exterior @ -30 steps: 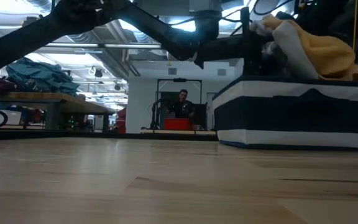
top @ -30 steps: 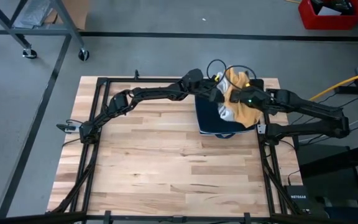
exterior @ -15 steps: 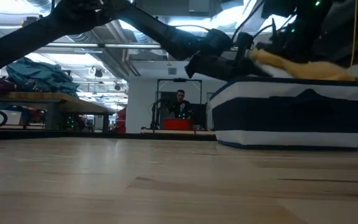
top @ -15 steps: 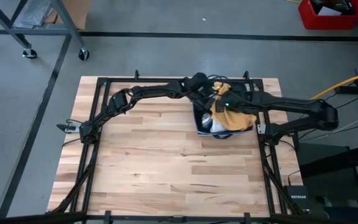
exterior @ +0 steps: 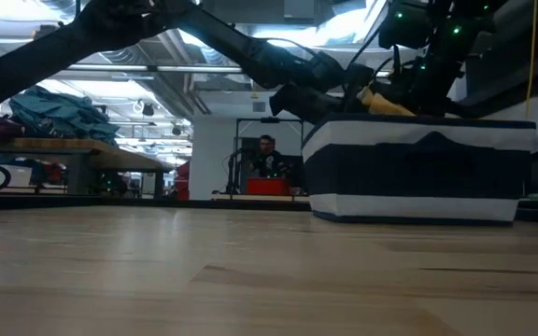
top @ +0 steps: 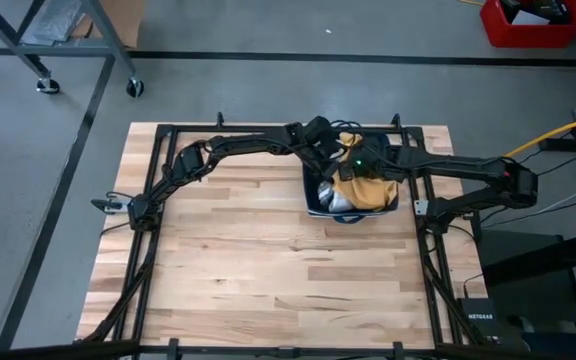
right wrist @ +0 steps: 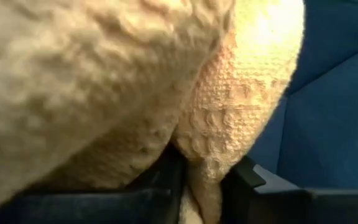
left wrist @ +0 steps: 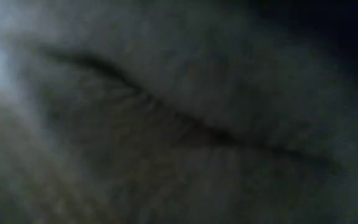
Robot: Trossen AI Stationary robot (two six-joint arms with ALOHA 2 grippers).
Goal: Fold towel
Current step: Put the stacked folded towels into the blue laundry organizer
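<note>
Here both arms reach into the dark blue fabric basket with a white band (top: 313, 205), which sits on the pale wooden plank table (top: 248, 270) at about one o'clock from the table's middle, near its far right corner. The yellow waffle-weave towel (top: 366, 185) lies crumpled inside that basket, with a grey-white cloth (top: 336, 199) showing beside it toward seven o'clock; the towel is bunched and not yet folded.

The right gripper (top: 353, 172) is down in the basket over the towel. Its wrist view shows a pinch of the yellow weave (right wrist: 213, 155) caught between the two dark fingers (right wrist: 241, 177), but they are starting to open, letting the cloth go into the basket.

The left gripper (top: 320, 150) is at the basket's rim, at about eleven o'clock from the towel. Its wrist view is filled with dim, close cloth, and whether its fingers are open or closed cannot be told, nor whether it is letting go or taking a new grip.

From table height the basket's wall (exterior: 418, 173) hides nearly all of the towel; only a yellow edge (exterior: 381, 101) shows above the rim. A person (exterior: 267, 154) is in the room far behind.
</note>
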